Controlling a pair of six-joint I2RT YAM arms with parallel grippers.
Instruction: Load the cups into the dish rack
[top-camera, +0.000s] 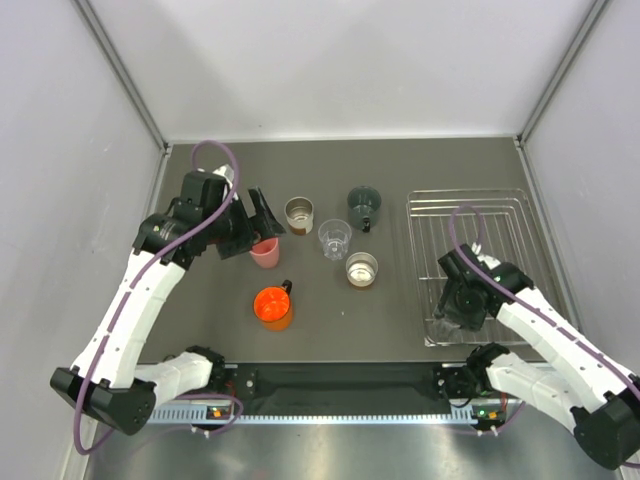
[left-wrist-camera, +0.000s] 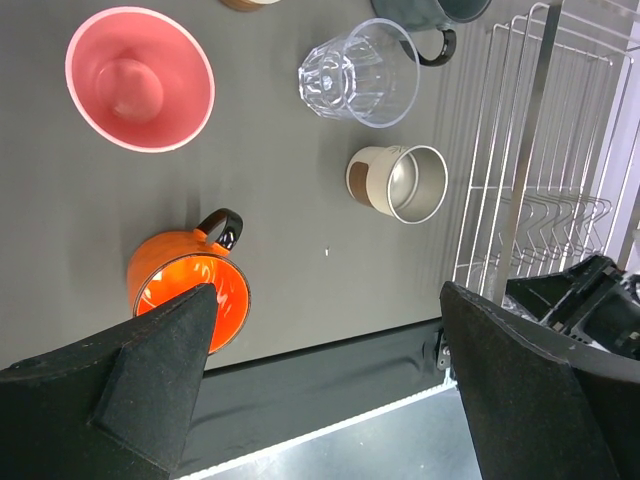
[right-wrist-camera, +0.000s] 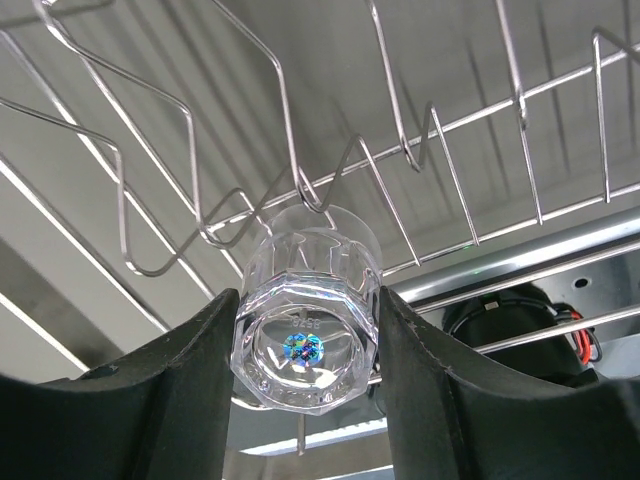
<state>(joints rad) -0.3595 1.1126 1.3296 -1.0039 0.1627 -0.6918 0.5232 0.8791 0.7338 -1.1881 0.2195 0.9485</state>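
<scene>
My right gripper (right-wrist-camera: 306, 352) is shut on a clear plastic cup (right-wrist-camera: 305, 300), base toward the camera, held among the wire prongs of the silver dish rack (right-wrist-camera: 400, 130). From above, this gripper (top-camera: 462, 305) is at the near left part of the rack (top-camera: 470, 197). My left gripper (top-camera: 258, 218) is open and empty, above the pink cup (top-camera: 265, 253). On the table stand an orange cup (top-camera: 273, 306), two steel cups (top-camera: 299, 212) (top-camera: 361, 268), another clear cup (top-camera: 335, 238) and a dark green cup (top-camera: 363, 204). The left wrist view shows the pink (left-wrist-camera: 140, 78), orange (left-wrist-camera: 190, 285), clear (left-wrist-camera: 358, 72) and steel (left-wrist-camera: 405, 182) cups.
The dark table mat ends at a black strip along the near edge (top-camera: 340, 378). Grey walls close the cell on the left, right and back. The rack's upright wires (left-wrist-camera: 530, 150) stand to the right of the cups.
</scene>
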